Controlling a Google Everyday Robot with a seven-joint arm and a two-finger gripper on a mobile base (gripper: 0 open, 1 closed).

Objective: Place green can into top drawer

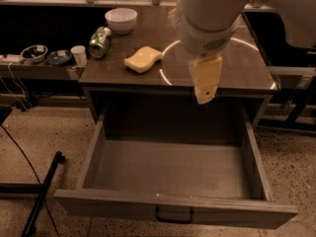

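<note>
Plainly, the robot's white arm (232, 9) is filling the upper right of the view, extending over the counter and carrying nothing. The top drawer (168, 169) is standing pulled well out below and in front of the gripper, its grey floor bare. The receiving place is looking ready, so fetching is, by my judgement, the step in hand. The gripper (205, 83) is hanging tip-down over the counter's front edge, well above the counter top. Whether it is open or closed I cannot tell from this angle, though nothing is sitting in it. The green can (99, 35) appears to be lying on its side well apart from the gripper, toward the picture's left and farther back, at the counter's left edge.

The speckled floor (44, 132) is spreading around the cabinet, with a black stand leg (42, 191) lying across it far below-left of the gripper. The counter top (247, 68) is showing dark and glossy, with a bright ring of light (161, 68) reflecting just beside the gripper. A low side shelf (29, 70) is sitting beyond the can. A yellow sponge (142, 59) is resting between the can and the gripper, so a straight path to the can is likely passing over it. A white bowl (121, 19) is sitting behind the can, and a small white cup (78, 54) is standing on the shelf.
</note>
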